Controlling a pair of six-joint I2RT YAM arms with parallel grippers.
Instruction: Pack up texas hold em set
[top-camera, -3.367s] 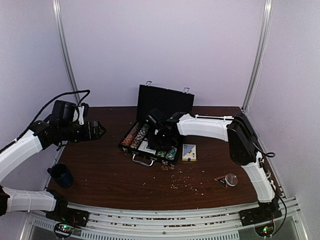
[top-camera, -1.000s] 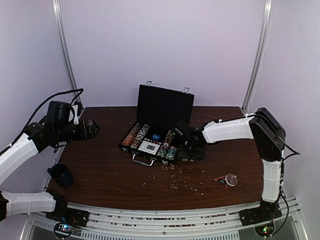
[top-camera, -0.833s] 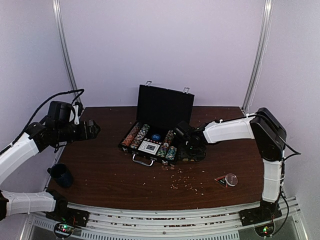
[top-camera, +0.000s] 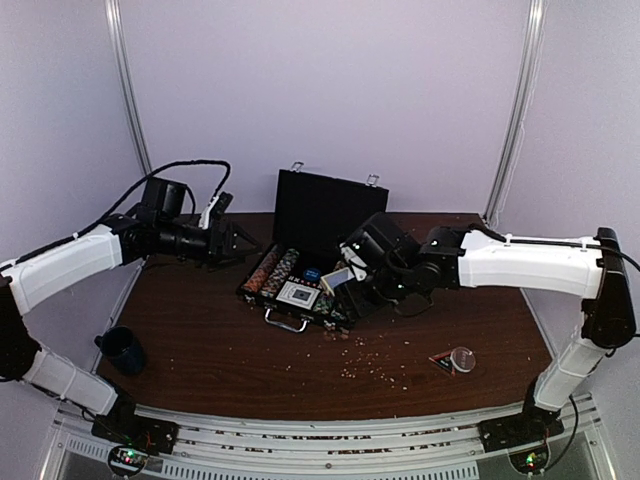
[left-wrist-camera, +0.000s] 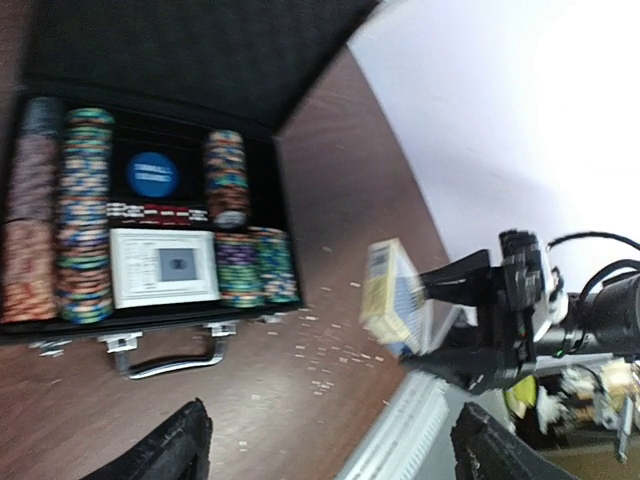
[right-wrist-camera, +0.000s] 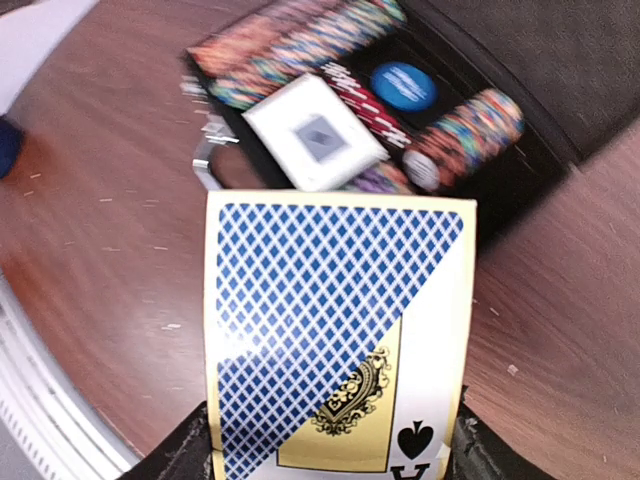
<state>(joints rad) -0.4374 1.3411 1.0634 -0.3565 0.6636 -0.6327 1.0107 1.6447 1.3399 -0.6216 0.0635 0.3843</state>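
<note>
The black case (top-camera: 262, 296) lies open mid-table with its lid (top-camera: 330, 210) upright. Inside it are multicoloured chip rows (left-wrist-camera: 85, 215), a blue round button (left-wrist-camera: 152, 174) and a white deck (left-wrist-camera: 163, 267). My right gripper (top-camera: 342, 285) is shut on a blue-and-gold card deck box (right-wrist-camera: 335, 330), held in the air over the case's front right corner. The box also shows in the left wrist view as the card deck box (left-wrist-camera: 390, 298). My left gripper (top-camera: 243, 246) hovers open and empty just left of the case, its fingers (left-wrist-camera: 160, 450) wide apart.
A dark blue mug (top-camera: 122, 350) stands near the front left edge. A small clear round lid and a red-black item (top-camera: 455, 360) lie at the front right. Pale crumbs (top-camera: 365, 362) are scattered in front of the case's front right corner.
The right gripper has lifted the card deck box off the table right of the case and carried it left over the case's corner. The left arm has swung right toward the case.
</note>
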